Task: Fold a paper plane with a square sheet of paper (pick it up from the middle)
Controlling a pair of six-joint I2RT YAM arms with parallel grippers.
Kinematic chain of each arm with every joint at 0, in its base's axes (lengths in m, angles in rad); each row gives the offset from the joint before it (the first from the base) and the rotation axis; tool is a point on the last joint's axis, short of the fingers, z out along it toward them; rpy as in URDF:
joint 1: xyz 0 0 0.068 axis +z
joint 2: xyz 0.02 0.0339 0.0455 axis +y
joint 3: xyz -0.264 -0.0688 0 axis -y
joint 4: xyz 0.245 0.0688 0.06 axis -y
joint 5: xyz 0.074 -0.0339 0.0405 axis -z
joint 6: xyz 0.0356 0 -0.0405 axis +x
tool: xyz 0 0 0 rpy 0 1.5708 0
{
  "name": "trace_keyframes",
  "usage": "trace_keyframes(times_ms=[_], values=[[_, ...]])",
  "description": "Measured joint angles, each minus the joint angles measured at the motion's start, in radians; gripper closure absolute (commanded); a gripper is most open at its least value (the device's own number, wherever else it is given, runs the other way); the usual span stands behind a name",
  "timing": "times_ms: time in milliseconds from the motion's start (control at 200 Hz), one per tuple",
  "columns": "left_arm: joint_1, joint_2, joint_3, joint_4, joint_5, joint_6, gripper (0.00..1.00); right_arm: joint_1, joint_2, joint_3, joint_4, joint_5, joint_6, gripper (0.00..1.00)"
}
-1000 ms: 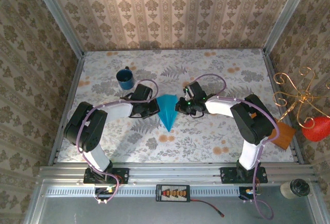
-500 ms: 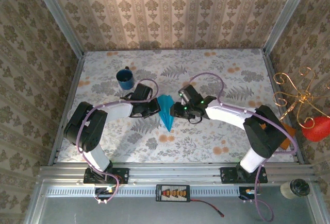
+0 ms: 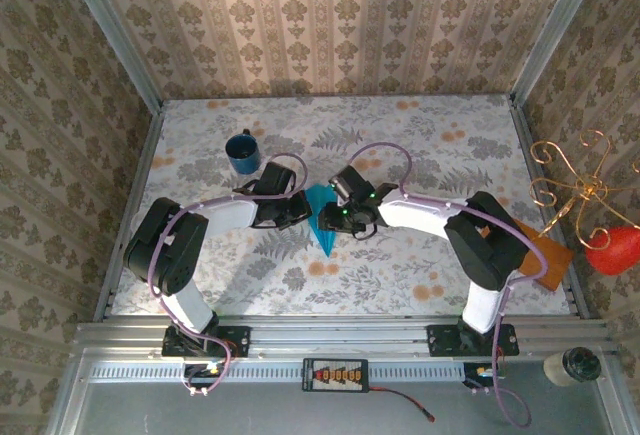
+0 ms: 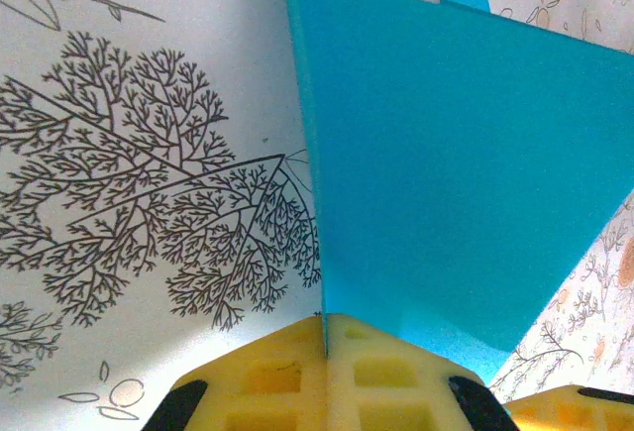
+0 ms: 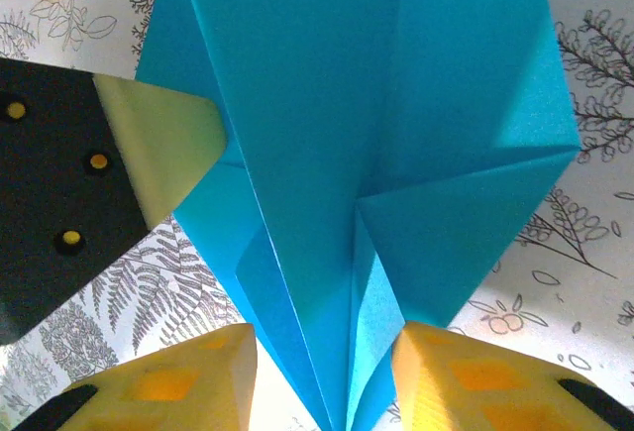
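The paper plane (image 3: 322,217) lies on the worktop (image 3: 420,145); it is light, thin and easily crumpled. The left hand (image 4: 325,320) is closed on one edge. The right hand (image 5: 322,352), parted, straddles the layered centre fold, judged the stiffest hold.

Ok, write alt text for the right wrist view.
The folded turquoise paper, creased into a dart shape, sits over a floral-print table and narrows down between the open yellow fingers of the right gripper. The left gripper, black with a pale tip, holds the paper's left edge.
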Motion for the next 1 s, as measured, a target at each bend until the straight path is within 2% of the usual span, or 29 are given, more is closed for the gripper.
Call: trace_keyframes(times_ms=[595,695,840,1000], values=[[0.0,0.0,0.0,0.0,0.023,0.0,0.98,0.043,0.051,0.048,-0.034,0.042,-0.052,0.51],[0.0,0.0,0.0,0.0,0.026,0.0,0.98,0.047,0.051,0.047,-0.034,0.05,-0.057,0.48],[0.0,0.0,0.0,0.0,0.026,0.0,0.98,0.047,0.047,0.035,-0.01,0.053,-0.067,0.39],[0.0,0.0,0.0,0.0,0.027,0.0,0.98,0.047,0.028,0.004,0.01,0.053,-0.079,0.44]])
